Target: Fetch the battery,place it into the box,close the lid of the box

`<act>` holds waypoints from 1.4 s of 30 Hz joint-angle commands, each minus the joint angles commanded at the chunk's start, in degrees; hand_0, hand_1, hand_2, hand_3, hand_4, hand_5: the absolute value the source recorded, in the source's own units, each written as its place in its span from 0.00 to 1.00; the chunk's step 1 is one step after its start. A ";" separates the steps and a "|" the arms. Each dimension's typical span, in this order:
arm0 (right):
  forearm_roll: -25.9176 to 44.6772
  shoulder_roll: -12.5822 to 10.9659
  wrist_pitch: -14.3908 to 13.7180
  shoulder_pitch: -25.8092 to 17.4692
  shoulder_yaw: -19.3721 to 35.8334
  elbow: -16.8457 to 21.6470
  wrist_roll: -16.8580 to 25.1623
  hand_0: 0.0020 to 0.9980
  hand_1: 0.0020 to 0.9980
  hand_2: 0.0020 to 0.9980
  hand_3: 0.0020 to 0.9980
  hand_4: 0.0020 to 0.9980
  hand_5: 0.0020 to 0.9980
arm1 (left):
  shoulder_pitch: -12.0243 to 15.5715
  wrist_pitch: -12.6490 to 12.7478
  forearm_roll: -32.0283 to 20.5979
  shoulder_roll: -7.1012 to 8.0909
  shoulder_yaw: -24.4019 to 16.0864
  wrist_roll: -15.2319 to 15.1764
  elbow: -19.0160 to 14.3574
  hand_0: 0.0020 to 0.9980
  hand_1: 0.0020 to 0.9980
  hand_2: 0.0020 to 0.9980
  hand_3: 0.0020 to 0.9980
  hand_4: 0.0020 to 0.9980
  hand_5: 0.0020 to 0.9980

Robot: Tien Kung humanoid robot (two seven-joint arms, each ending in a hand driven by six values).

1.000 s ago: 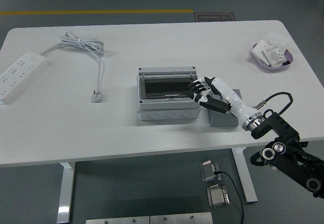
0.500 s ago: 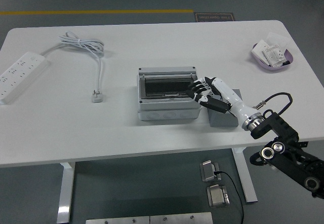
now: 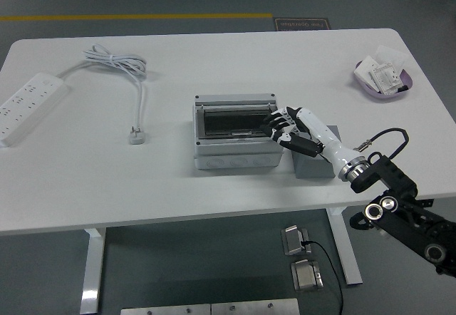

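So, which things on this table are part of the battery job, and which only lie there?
Part of the job:
- grey box
- right hand, at the box's right edge

Only lying there:
- power strip with its cable
- purple dish of packets
- grey block

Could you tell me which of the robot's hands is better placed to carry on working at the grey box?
The right hand: its fingers are already over the right end of the grey box. The left arm does not appear in the head view at all.

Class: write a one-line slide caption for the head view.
Robot's right hand reaches over the grey box on a white table.
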 joint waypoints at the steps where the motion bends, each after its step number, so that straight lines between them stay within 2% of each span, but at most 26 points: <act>1: 0.04 0.08 0.00 0.04 0.02 -0.13 0.07 0.49 0.61 0.61 0.64 0.87 0.74 | -0.02 -0.02 0.04 -0.01 0.00 0.00 0.00 0.66 0.73 0.69 0.62 0.62 0.21; 5: 0.24 0.37 -0.07 0.24 0.06 -0.66 0.34 0.49 0.61 0.61 0.64 0.87 0.74 | -0.10 -0.05 0.05 -0.04 0.06 -0.03 0.02 0.66 0.73 0.69 0.62 0.62 0.21; 6: 0.31 0.44 -0.09 0.30 0.07 -0.80 0.42 0.56 0.62 0.61 0.63 0.87 0.74 | -0.12 -0.05 0.06 -0.05 0.06 -0.03 0.02 0.66 0.73 0.69 0.62 0.62 0.21; 17: 0.40 1.19 -0.26 1.01 0.04 -1.99 0.94 0.57 0.62 0.61 0.63 0.86 0.74 | -0.23 -0.10 0.28 -0.01 0.00 0.01 0.01 0.66 0.73 0.69 0.62 0.62 0.21; 18: 0.30 1.20 -0.28 1.00 0.05 -1.96 0.91 0.60 0.62 0.62 0.63 0.86 0.74 | -0.23 -0.10 0.31 -0.01 -0.04 0.03 0.00 0.66 0.73 0.69 0.62 0.62 0.21; 30: 0.13 -0.27 0.09 0.26 1.78 1.03 0.30 0.60 0.62 0.62 0.63 0.86 0.74 | -0.16 -0.08 0.49 -0.02 -0.23 0.13 -0.03 0.66 0.73 0.69 0.62 0.62 0.21; 36: 0.47 -0.81 0.09 0.04 1.38 0.96 0.35 0.60 0.62 0.62 0.63 0.86 0.74 | -0.16 -0.09 0.55 -0.04 -0.26 0.14 -0.03 0.66 0.73 0.69 0.62 0.62 0.21; 42: 0.71 -0.27 0.06 -0.09 0.58 0.49 0.60 0.60 0.62 0.62 0.63 0.86 0.74 | -0.20 -0.13 0.42 -0.10 -0.07 0.06 -0.02 0.66 0.73 0.69 0.62 0.62 0.21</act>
